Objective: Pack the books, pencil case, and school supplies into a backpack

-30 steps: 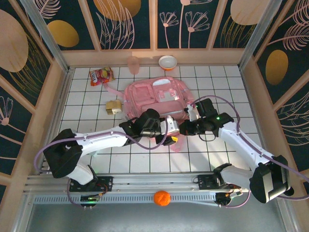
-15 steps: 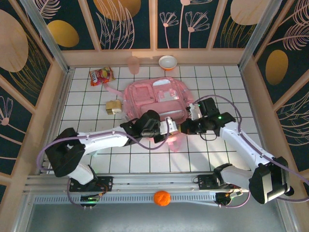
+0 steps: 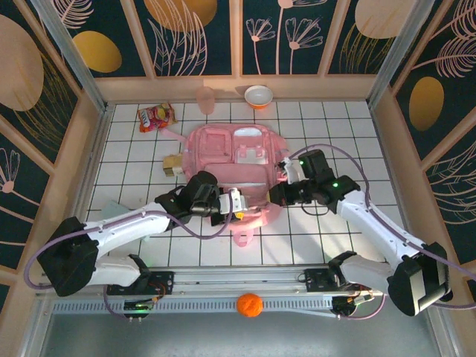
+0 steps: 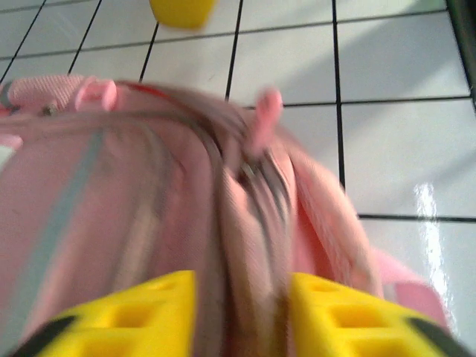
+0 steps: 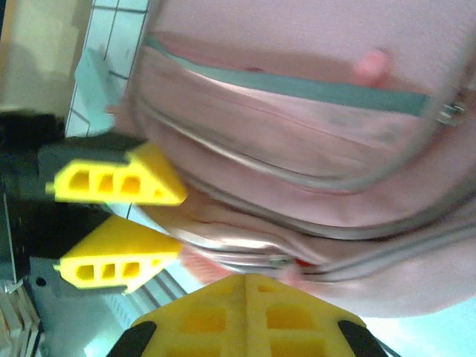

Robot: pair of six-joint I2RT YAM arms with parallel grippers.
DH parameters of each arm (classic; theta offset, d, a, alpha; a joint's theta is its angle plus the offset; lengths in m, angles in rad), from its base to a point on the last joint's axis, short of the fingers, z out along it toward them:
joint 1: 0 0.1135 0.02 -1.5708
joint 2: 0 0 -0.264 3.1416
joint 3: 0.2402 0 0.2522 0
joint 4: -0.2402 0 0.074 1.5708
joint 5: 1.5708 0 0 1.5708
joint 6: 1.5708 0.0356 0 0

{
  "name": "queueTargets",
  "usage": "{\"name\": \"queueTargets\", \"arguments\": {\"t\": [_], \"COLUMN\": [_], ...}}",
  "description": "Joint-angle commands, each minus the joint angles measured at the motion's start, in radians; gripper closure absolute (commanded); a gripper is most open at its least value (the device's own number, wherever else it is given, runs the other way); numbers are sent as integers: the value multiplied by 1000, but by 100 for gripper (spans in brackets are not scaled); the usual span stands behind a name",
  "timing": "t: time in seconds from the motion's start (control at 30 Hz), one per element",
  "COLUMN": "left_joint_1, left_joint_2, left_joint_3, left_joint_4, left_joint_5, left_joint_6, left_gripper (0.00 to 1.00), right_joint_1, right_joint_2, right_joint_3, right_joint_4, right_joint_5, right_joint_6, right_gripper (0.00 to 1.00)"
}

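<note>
The pink backpack (image 3: 230,156) lies flat mid-table, zipped pockets up. My left gripper (image 3: 240,208) is at its near edge, the yellow fingers (image 4: 160,305) apart with a fold of pink fabric and zipper (image 4: 249,245) lying between them. My right gripper (image 3: 277,192) is at the bag's near right corner, its fingers (image 5: 245,297) pressed together on a bit of the backpack's edge (image 5: 294,274). The left gripper (image 5: 175,219) faces it across that edge. A tan-yellow block of the school supplies (image 3: 172,163) sits just left of the bag. The books are out of view, and I cannot pick out a pencil case.
A red-orange snack packet (image 3: 156,116) lies at the back left, with a pink cup (image 3: 205,99) and an orange-white bowl (image 3: 259,95) along the back wall. A pale flat piece (image 3: 111,208) lies by the left arm. An orange ball (image 3: 249,304) rests on the front rail.
The backpack has slid slightly towards me and to the left. My left arm has drawn back leftwards, its jaws closing and then parting again. The right gripper has followed the bag's corner, still shut.
</note>
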Motion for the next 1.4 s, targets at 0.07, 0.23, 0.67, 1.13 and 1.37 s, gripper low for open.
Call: {"name": "queueTargets", "arguments": {"t": [0.07, 0.23, 0.67, 1.13, 1.37], "left_joint_1": [-22, -38, -59, -59, -59], "left_joint_2": [63, 132, 208, 267, 245], "left_joint_3": [126, 158, 177, 144, 133], "left_joint_4": [72, -49, -82, -156, -132], "left_joint_5": [6, -6, -116, -104, -46], "left_joint_6": [-106, -6, -25, -39, -34], "left_gripper": [39, 27, 16, 35, 88], "right_joint_1": [21, 17, 19, 19, 11], "right_joint_2": [14, 16, 19, 52, 67], "right_joint_3": [11, 4, -45, -55, -79], "right_joint_4": [-9, -59, -33, -12, -16], "right_joint_5": [93, 150, 116, 71, 30], "right_joint_6": [40, 74, 176, 207, 275], "right_gripper": [100, 88, 70, 70, 69]}}
